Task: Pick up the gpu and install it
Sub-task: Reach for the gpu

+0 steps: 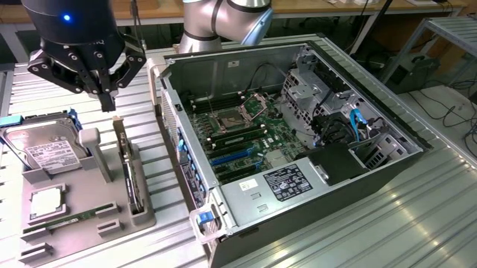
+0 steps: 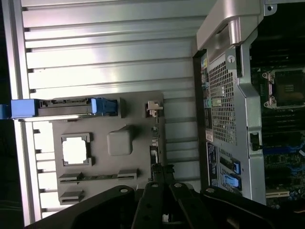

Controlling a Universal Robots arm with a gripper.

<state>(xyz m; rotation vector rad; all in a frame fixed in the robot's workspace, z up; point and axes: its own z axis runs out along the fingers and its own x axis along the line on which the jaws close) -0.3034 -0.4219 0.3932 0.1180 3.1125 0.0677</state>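
The gpu (image 1: pixel 128 170) stands on its edge in a slot along the side of the grey holder tray (image 1: pixel 89 223) that faces the computer case, its narrow silver bracket (image 1: pixel 118 133) at the far end. In the wrist view the gpu (image 2: pixel 154 140) is a thin strip at the tray's (image 2: pixel 138 109) edge. My gripper (image 1: pixel 108 103) hangs a short way above the bracket end of the card, fingers pointing down, shut and empty. Its black fingers (image 2: pixel 151 191) meet just short of the card in the wrist view.
The tray also holds a silver hard drive (image 1: pixel 44 149), a square processor (image 1: pixel 46 202) and a long green memory stick (image 1: pixel 67 220). The open computer case (image 1: pixel 387 120) lies at the exterior view's right, its motherboard (image 1: pixel 246 137) and blue card slots (image 1: pixel 229 156) exposed.
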